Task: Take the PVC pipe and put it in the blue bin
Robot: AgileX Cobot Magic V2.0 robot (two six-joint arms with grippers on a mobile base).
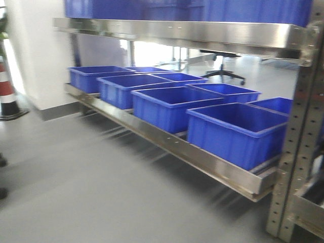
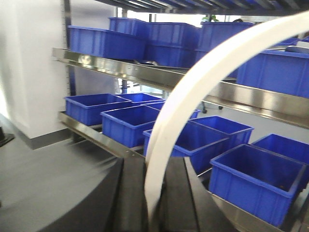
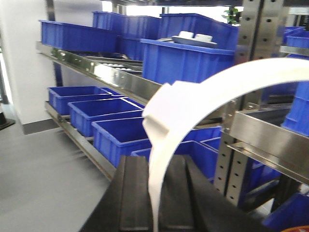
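The PVC pipe is out of view in every frame. Several open blue bins (image 1: 235, 131) stand in two rows on the low steel shelf; they also show in the left wrist view (image 2: 258, 179) and the right wrist view (image 3: 120, 135). My left gripper (image 2: 154, 162) has its black fingers (image 2: 133, 193) together, and a curved flat white strap (image 2: 193, 87) rises from the seam between them. My right gripper (image 3: 154, 159) looks the same, fingers (image 3: 137, 193) together with a white strap (image 3: 193, 101) arching up. Neither gripper shows in the front view.
A steel rack with a perforated upright (image 1: 293, 152) and an upper shelf (image 1: 177, 30) carries more blue bins. One upper bin holds white pieces (image 3: 193, 37) too small to identify. A striped traffic cone (image 1: 6, 91) stands at the left wall. An office chair (image 1: 225, 68) stands behind the rack.
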